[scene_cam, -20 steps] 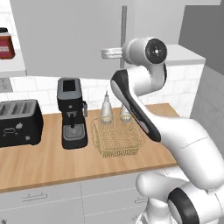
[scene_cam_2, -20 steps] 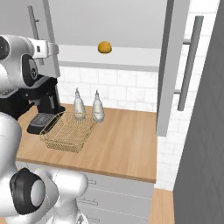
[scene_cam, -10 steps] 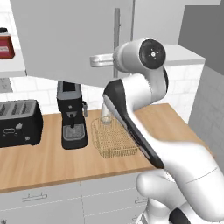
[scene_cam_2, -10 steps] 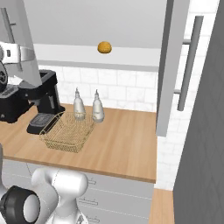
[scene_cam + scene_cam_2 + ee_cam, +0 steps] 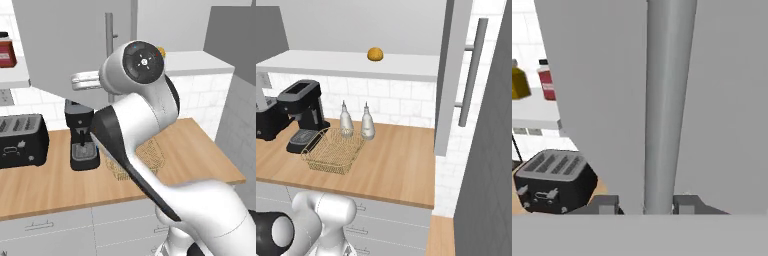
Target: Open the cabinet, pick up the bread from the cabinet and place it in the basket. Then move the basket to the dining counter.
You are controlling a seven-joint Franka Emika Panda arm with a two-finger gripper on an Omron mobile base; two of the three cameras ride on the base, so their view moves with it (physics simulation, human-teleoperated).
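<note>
Loosening fingers [image 5: 609, 203] on handle [image 5: 666, 100], door [image 5: 75, 45] swung wider

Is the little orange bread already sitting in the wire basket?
No, the bread sits up on the cabinet shelf, while the basket down on the wooden worktop has nothing in it.

Both base views look forward and down at the worktop [image 5: 200, 155] from behind; the hand view faces the cabinet [image 5: 722, 100] door very near.
</note>
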